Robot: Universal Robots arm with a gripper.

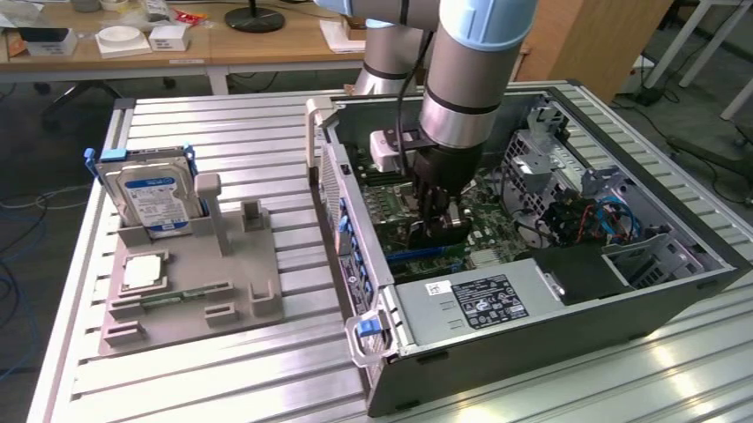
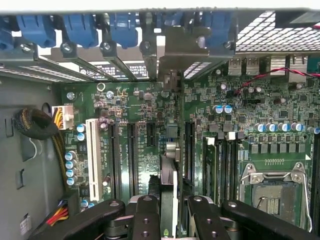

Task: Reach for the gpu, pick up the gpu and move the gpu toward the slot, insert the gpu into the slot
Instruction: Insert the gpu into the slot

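Note:
My gripper [image 1: 445, 227] reaches down into the open computer case [image 1: 659, 291], low over the green motherboard [image 2: 145, 125]. It is shut on the gpu [image 2: 170, 152], which the wrist view shows edge-on between the two black fingers [image 2: 145, 215]. The card stands upright against the board, and its silver end bracket [image 2: 175, 47] sits at the case's rear card openings. In the exterior view the gpu [image 1: 429, 240] is a dark shape under the fingers. The card itself hides the slot beneath it, so I cannot tell how deep it sits.
Black card slots [image 2: 132, 155] and a white one [image 2: 92, 155] lie beside the card, with the silver processor socket [image 2: 275, 192] on its other side. Blue latches [image 2: 80, 27] line the rear. A power supply [image 1: 482, 300] fills a rear corner of the case. A grey holder with a hard drive [image 1: 153, 194] stands at the exterior view's left.

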